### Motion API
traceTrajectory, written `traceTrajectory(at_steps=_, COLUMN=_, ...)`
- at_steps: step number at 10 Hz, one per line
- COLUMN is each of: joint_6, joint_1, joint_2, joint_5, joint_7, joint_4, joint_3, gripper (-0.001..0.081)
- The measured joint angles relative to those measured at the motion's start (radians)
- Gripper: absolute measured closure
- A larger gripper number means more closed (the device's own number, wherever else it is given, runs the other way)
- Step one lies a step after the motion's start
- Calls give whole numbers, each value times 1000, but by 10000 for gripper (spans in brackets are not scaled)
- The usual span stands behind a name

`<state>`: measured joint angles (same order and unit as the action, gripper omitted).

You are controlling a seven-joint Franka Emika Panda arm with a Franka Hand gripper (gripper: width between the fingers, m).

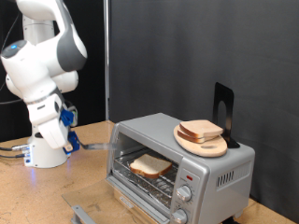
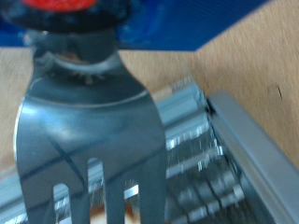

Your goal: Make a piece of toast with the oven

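The oven sits on the wooden table with its door down. One piece of toast lies inside on the wire rack. In the wrist view a metal spatula with a red and black handle points at the oven's rack bars. Blue parts of my gripper sit on either side of the handle, so it looks shut on the spatula. The gripper shows in the exterior view, where the arm rises out of the exterior view's top.
A round wooden plate with two more bread slices rests on the oven's roof. A black stand rises behind it. The robot base stands at the exterior view's left. Knobs line the oven's front.
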<state>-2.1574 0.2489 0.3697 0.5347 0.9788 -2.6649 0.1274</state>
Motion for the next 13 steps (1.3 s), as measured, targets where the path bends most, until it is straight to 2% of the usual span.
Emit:
traceTrajectory(at_steps=3, joint_6=154, joint_1=0, joint_2=69, joint_5=49, joint_7=-23, joint_4=63, joint_3=49, gripper=441)
traceTrajectory(at_steps=5, joint_6=216, joint_1=1, joint_2=109, joint_5=63, joint_7=-72, joint_4=99, joint_3=64, gripper=441)
traceTrajectory(at_steps=6, joint_6=226, joint_1=1, joint_2=137, joint_5=63, joint_7=-108, joint_4=100, joint_3=64, gripper=441)
traceTrajectory(at_steps=8, joint_6=232, joint_1=-4, joint_2=127, joint_5=73, joint_7=-100, joint_4=97, joint_3=64, gripper=441)
traceTrajectory(at_steps=11, joint_6=246, joint_1=-69, joint_2=145, joint_5=205, joint_7=-99, joint_4=85, joint_3=30, gripper=441)
traceTrajectory(at_steps=13, joint_6=194, joint_1=-107, joint_2=170, joint_5=290, joint_7=-111, joint_4=61, joint_3=-27, gripper=441)
